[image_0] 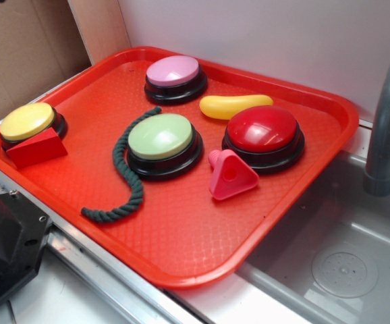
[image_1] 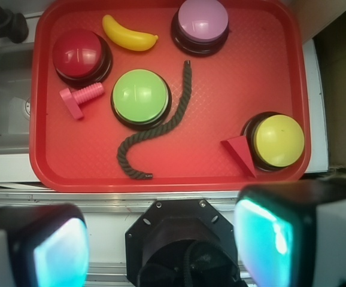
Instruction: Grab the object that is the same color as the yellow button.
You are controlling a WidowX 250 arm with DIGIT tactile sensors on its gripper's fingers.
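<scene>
Far ahead of the gripper point(image_1: 161, 251), whose pads stand wide apart with nothing held, the red tray point(image_1: 221, 167) is seen. The yellow button point(image_1: 279, 140) lies nearest, ahead to the right. The banana toy point(image_1: 129, 34) lies farthest, between red and pink buttons; either could be struck during descent.

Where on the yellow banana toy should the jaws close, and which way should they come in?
Grip the yellow banana toy at its thick middle, coming straight down with the jaws across its narrow width. It lies flat on the tray, between the red button and the pink button, so closing across it probably keeps the jaws clear of both.
</scene>
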